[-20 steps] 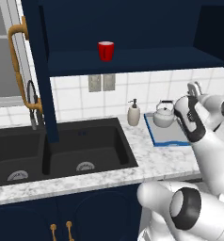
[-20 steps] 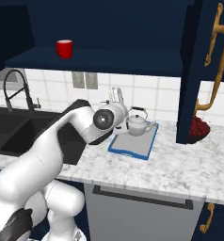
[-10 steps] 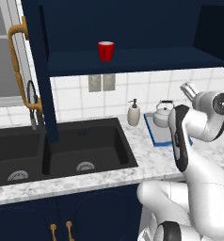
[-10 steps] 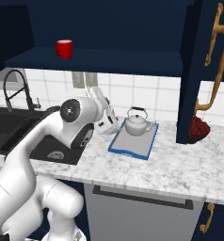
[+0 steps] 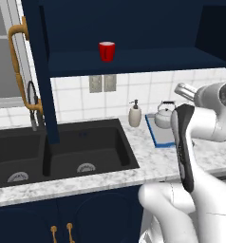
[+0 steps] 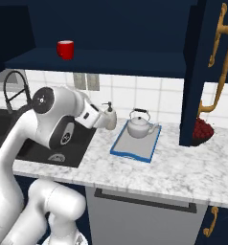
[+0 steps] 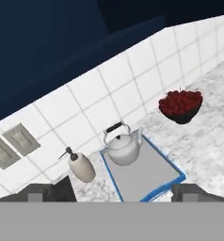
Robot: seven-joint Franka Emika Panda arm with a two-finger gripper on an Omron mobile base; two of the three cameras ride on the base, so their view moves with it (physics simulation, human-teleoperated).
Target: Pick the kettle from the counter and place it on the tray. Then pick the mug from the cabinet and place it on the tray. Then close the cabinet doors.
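The silvery kettle [image 7: 123, 148] [image 6: 139, 125] [image 5: 165, 113] stands upright at the back of the blue-rimmed tray [image 7: 149, 178] [image 6: 135, 146] on the marble counter [image 6: 183, 167]. My gripper [image 7: 114, 193] [image 6: 101, 119] is open, fingertips wide apart with nothing between them. It hangs above the counter, left of the tray and apart from the kettle. The red mug [image 5: 107, 51] [image 6: 65, 49] sits on the navy shelf inside the cabinet [image 5: 134, 61]. Both cabinet doors stand open: the left door [image 5: 36, 71] and the right door [image 6: 202, 72].
A cream soap dispenser [image 7: 82, 167] [image 5: 135, 114] stands just left of the tray, close to my hand. A dark bowl of red fruit [image 7: 181, 105] [image 6: 202, 131] sits right of the tray. The black double sink [image 5: 62, 152] and its faucet [image 6: 13, 86] lie to the left.
My hand has drawn back to the left, away from the kettle, and the elbow has swung round. The kettle, tray and mug have not moved.
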